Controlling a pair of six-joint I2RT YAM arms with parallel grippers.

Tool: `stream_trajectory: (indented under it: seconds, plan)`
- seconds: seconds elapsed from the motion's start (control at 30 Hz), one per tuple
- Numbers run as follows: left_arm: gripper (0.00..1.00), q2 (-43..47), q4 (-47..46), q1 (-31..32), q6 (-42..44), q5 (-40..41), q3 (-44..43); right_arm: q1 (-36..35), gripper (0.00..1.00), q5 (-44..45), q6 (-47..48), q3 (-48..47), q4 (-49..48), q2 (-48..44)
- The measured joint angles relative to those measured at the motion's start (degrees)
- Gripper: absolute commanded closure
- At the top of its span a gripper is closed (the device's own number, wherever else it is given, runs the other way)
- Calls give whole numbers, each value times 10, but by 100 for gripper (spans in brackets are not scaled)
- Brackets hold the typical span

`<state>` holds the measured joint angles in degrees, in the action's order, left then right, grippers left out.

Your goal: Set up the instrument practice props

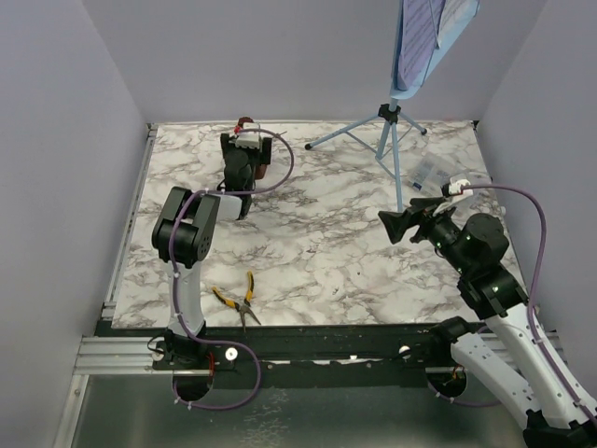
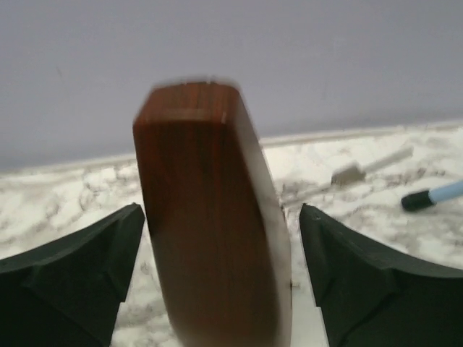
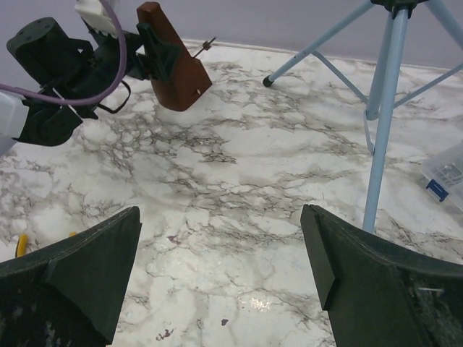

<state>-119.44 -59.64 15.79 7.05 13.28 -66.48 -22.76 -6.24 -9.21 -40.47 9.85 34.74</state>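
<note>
The brown pyramid metronome (image 1: 246, 121) is at the far left of the marble table, between the spread fingers of my left gripper (image 1: 247, 140). In the left wrist view the metronome (image 2: 206, 217) fills the space between the fingers, with a strip of table showing beside the right finger; the left gripper (image 2: 219, 217) is open. It looks tilted in the right wrist view (image 3: 177, 69). The light blue music stand (image 1: 392, 131) stands at the far right, with a pale sheet (image 1: 455, 13) on its desk. My right gripper (image 1: 396, 224) is open and empty over bare table (image 3: 221, 217).
Yellow-handled pliers (image 1: 238, 299) lie near the front edge by the left arm's base. A clear plastic box (image 1: 434, 173) sits right of the stand's legs (image 3: 383, 87), close to my right gripper. Walls close in the back and both sides.
</note>
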Motion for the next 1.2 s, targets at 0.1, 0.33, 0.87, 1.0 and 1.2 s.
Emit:
stream_trajectory:
  seconds: [0.1,0.33,0.87,1.0,1.2]
  plan:
    - [1,10,25,-2,-15,3,37,0,0,6,-6,0,1,6]
    - [1,150,141,-4,-114,-9,128,0,0,54,-34,-33,15,17]
    - [1,660,495,-4,-293,-210,68,0,0,276,-5,-241,116,14]
    - [1,732,503,-4,-295,-215,32,0,0,296,23,-326,123,6]
    - [1,790,482,-4,-280,-216,14,0,0,307,47,-391,122,-5]
